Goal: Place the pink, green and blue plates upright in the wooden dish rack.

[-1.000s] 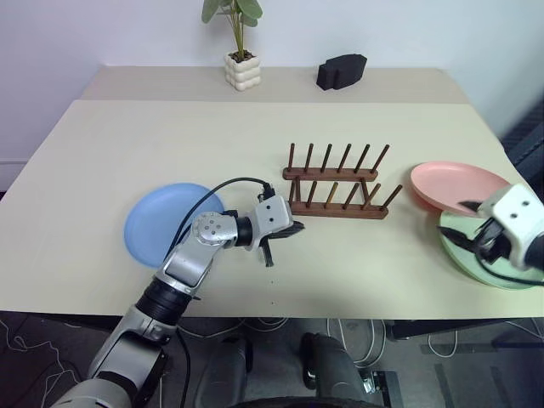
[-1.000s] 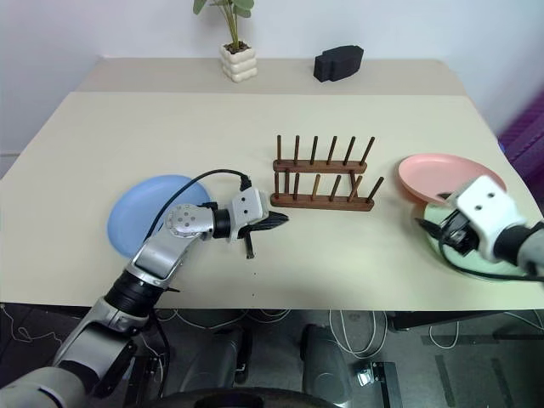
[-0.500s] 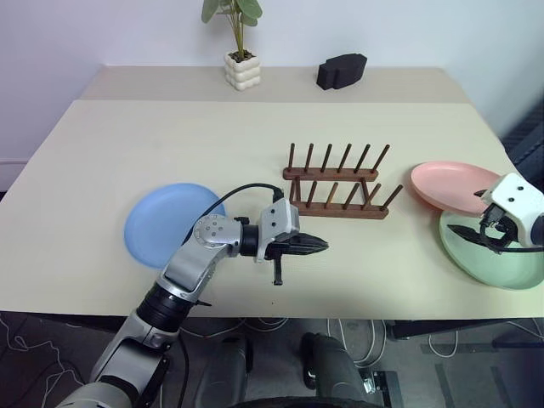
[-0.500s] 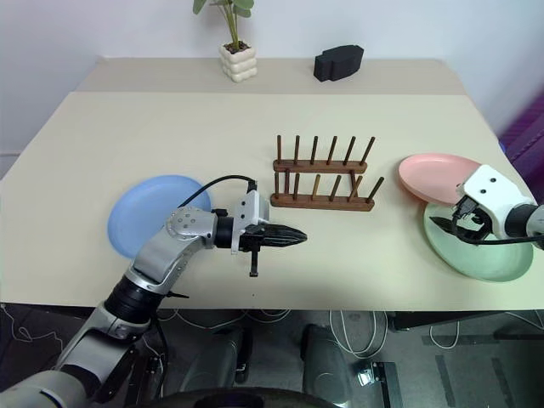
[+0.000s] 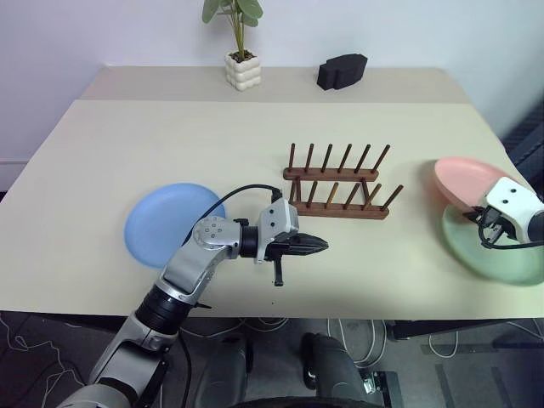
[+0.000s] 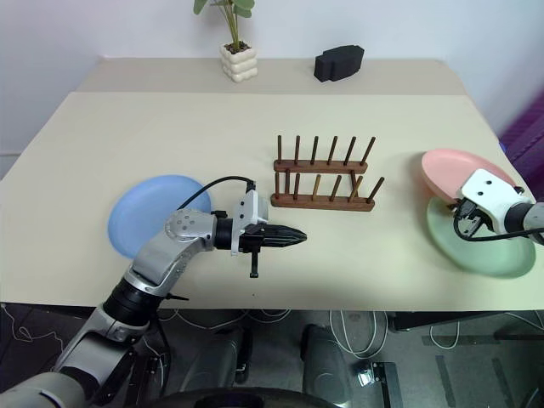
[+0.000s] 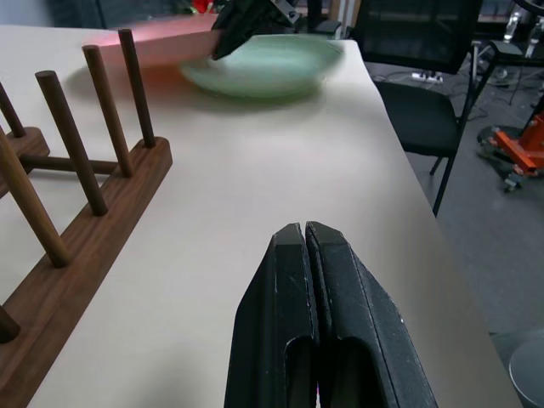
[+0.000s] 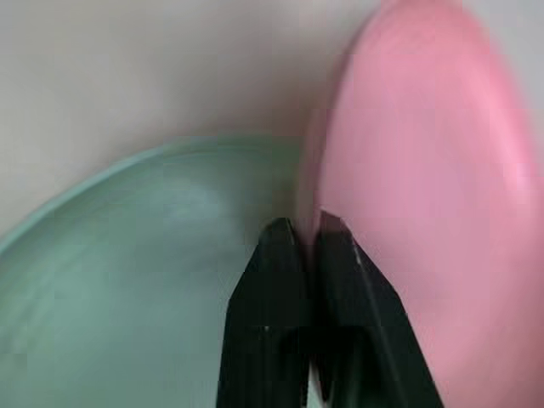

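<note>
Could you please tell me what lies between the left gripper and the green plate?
Only bare tabletop: in the left wrist view nothing sits between the left gripper and the green plate; the wooden dish rack stands off to one side.

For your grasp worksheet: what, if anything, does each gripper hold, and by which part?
The right gripper is shut on the pink plate at its rim, beside the green plate. The left gripper is shut on nothing.

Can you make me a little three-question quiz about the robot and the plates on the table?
1. True or false: a plate already stands in the rack.
2. Which plate lies nearest the left end effector? A pink, B green, C blue.
3. Fill in: the right end effector is closed on the rim of the ___ plate.

Key: 1 false. 2 C, the blue plate. 3 pink, which overlaps the green plate.
</note>
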